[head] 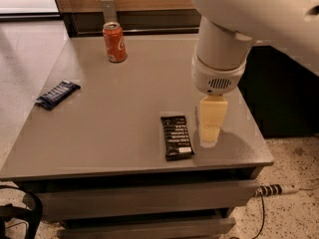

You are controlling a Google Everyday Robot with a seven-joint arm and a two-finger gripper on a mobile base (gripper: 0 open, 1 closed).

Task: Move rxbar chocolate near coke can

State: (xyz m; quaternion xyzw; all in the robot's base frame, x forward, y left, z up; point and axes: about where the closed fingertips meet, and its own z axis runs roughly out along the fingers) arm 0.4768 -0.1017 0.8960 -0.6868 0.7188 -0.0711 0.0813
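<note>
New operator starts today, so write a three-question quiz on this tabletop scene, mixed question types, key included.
1. True or false: the end effector is beside the rxbar chocolate, near the front edge of the table.
2. The coke can is: A) upright near the far edge; B) lying beside the bar; C) on the floor.
3. Fill in: the third item on the table is a dark ___ wrapper.
Key: 1 true; 2 A; 3 blue.

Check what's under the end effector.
The end effector hangs beside the rxbar chocolate, not over it. Below it are bare table and a shadow; the spot right beneath its tip is hidden.
</note>
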